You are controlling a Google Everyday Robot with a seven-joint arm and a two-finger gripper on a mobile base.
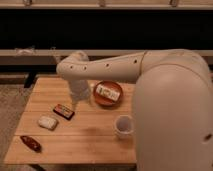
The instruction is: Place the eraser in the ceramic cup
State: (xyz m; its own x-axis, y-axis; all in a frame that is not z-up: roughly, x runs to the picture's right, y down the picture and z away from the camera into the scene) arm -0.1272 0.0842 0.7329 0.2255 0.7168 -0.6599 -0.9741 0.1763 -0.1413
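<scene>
The eraser (pixel 64 111), a small flat dark block with a red-orange label, lies on the left half of the wooden table (pixel 95 140). The white ceramic cup (pixel 124 126) stands upright at the table's right side, near the front. My white arm reaches in from the right, bends at the back left and points down. The gripper (pixel 76 103) hangs at its end well above the table. It is a little behind and to the right of the eraser and well left of the cup.
A shallow orange-brown bowl (pixel 107 94) holding a pale packet sits behind the cup. A cream-white rounded block (pixel 47 122) lies front-left of the eraser. A dark red oblong object (pixel 31 143) lies at the front left corner. A dark shelf runs behind the table.
</scene>
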